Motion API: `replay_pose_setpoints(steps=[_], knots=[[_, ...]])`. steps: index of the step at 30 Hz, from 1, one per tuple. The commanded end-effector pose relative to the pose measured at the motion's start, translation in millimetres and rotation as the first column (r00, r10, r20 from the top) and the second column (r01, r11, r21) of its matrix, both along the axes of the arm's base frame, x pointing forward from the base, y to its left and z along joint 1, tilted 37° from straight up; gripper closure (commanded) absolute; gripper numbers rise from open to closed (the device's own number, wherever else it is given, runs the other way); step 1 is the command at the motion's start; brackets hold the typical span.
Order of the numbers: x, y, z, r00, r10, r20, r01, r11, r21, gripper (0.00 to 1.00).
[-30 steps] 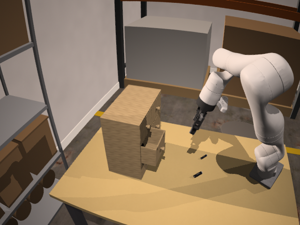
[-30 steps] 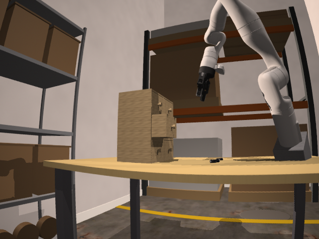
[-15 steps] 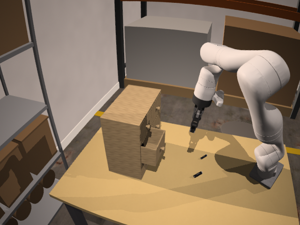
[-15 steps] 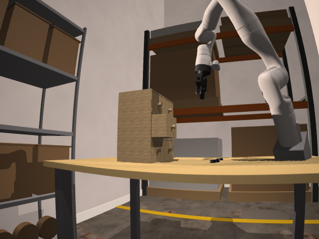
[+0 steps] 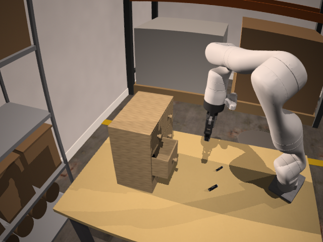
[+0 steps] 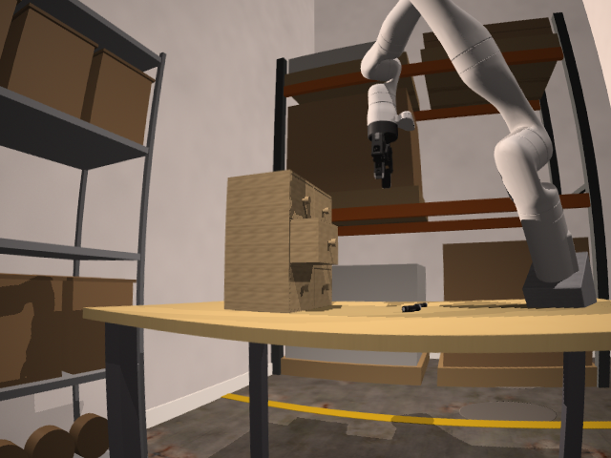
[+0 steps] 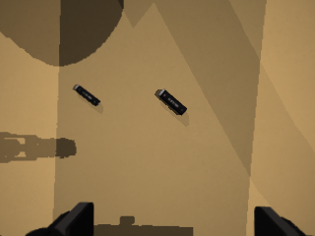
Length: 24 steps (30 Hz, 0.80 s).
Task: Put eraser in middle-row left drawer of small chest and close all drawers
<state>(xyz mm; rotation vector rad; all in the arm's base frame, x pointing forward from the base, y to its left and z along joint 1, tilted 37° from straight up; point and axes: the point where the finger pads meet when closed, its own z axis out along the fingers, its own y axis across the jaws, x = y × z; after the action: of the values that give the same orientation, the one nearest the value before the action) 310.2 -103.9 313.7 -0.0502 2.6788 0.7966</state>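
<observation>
The small wooden chest (image 5: 130, 140) (image 6: 256, 246) stands on the table (image 5: 130, 216) (image 6: 345, 330). Its left middle drawer (image 5: 165, 159) (image 6: 313, 241) is pulled partly out; the other drawers look shut. Two small black bars with pale ends lie on the table in front of the chest: a thicker one (image 5: 212, 187) (image 7: 171, 101) and a thinner one (image 5: 219, 168) (image 7: 87, 94). I cannot tell which is the eraser. In the exterior view they show as one dark clump (image 6: 413, 307). My gripper (image 5: 206, 139) (image 6: 385, 184) (image 7: 172, 226) is open and empty, pointing down, high above the table between the chest and the bars.
The arm's base (image 5: 286, 187) (image 6: 558, 290) stands at the table's right end. A metal shelf with boxes (image 5: 25, 117) stands left of the table. Large boxes on racks (image 5: 179, 52) stand behind it.
</observation>
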Motion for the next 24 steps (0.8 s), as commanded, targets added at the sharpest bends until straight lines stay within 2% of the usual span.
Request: replay_pose_setpoints(steps=[1, 24], knots=[[1.9, -0.7, 0.8, 1.0, 0.01, -0.007, -0.01, 1.0, -0.002, 0.0], [1.4, -1.8, 2.2, 0.999, 0.028, -0.037, -0.028, 1.0, -0.006, 0.0]])
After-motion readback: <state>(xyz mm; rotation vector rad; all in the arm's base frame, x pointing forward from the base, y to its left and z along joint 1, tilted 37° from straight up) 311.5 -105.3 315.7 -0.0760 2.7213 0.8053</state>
